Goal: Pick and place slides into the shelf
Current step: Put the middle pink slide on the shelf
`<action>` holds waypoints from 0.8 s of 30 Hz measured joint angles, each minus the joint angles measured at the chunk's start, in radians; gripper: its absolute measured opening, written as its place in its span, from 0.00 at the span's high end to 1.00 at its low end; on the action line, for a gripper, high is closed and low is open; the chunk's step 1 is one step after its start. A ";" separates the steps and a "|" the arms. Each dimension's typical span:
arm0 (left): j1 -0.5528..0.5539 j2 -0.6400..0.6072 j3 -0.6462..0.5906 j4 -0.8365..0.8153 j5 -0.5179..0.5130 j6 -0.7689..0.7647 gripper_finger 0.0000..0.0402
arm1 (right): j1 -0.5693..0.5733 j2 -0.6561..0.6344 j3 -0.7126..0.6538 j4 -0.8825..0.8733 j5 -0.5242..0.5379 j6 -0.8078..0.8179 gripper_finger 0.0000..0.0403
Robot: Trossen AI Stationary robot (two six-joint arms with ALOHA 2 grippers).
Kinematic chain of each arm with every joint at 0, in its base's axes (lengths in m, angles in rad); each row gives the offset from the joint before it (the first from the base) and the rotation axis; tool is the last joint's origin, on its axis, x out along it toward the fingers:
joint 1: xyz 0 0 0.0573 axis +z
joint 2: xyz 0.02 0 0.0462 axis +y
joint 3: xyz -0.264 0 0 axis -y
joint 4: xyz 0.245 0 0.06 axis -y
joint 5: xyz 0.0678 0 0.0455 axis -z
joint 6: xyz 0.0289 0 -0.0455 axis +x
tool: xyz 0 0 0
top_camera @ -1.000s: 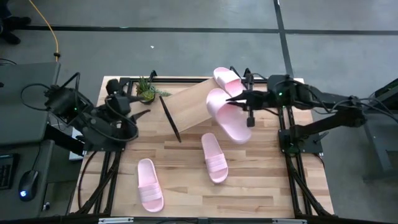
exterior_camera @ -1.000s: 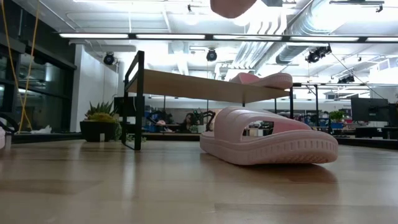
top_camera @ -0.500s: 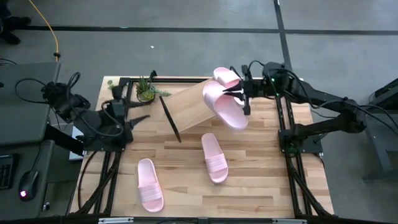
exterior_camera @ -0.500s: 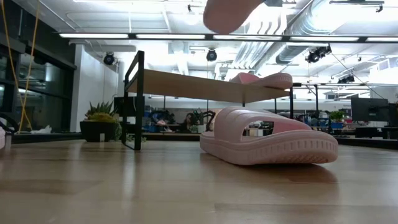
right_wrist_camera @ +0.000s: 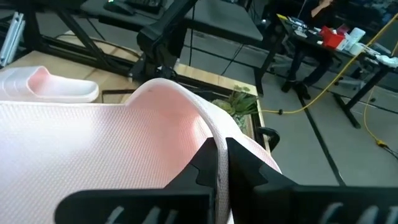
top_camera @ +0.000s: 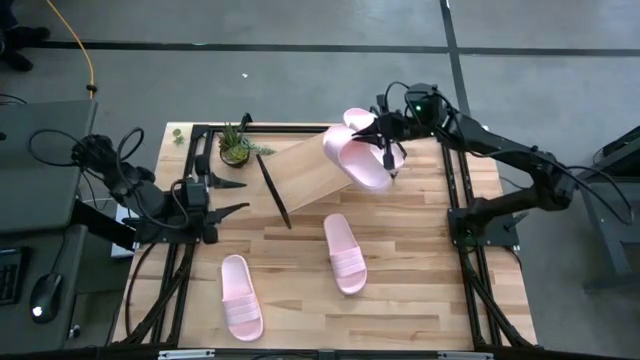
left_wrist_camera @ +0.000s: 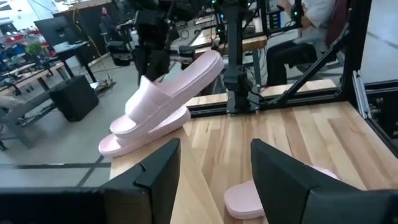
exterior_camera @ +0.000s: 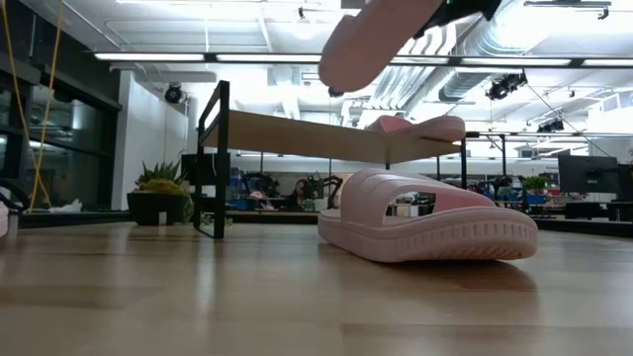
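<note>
The right pincer (top_camera: 385, 152) is clamping the strap edge of a pink slide (top_camera: 355, 160), its fingers (right_wrist_camera: 214, 163) closed on the rim, and is holding it tilted in the air above the upper end of the shelf (top_camera: 300, 175). Another slide (top_camera: 362, 123) is lying on the shelf just beside it. Two more slides are resting on the counter (top_camera: 420, 290): one (top_camera: 345, 253) near the middle, one (top_camera: 241, 310) toward the front left. The left pincer (top_camera: 232, 197), fingers (left_wrist_camera: 158, 171) spread apart and empty, is hovering over the counter's left side, near a small potted plant (top_camera: 236, 145).
</note>
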 joint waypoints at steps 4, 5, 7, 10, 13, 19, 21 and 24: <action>0.000 -0.001 -0.041 0.006 -0.001 -0.011 0.55 | -0.025 0.044 0.000 0.055 -0.046 -0.016 1.00; 0.000 -0.001 -0.050 0.006 -0.002 -0.014 0.55 | -0.033 0.052 0.000 0.071 -0.047 -0.012 1.00; 0.000 -0.001 -0.065 0.006 -0.004 -0.024 0.55 | -0.052 0.065 0.000 0.093 -0.055 -0.012 1.00; 0.000 -0.001 -0.084 0.006 -0.004 -0.046 0.55 | -0.087 0.092 0.000 0.129 -0.086 0.000 1.00; 0.000 -0.001 -0.094 0.004 -0.005 -0.060 0.55 | -0.114 0.114 0.000 0.153 -0.123 0.006 1.00; 0.000 -0.001 -0.101 0.006 -0.087 -0.069 0.55 | -0.132 0.167 0.000 0.163 -0.140 0.006 1.00; 0.000 -0.007 -0.101 0.005 -0.110 -0.084 0.55 | -0.132 0.188 0.000 0.174 -0.140 -0.004 1.00; 0.000 -0.005 -0.101 0.005 -0.111 -0.095 0.55 | -0.134 0.219 0.000 0.196 -0.140 -0.016 1.00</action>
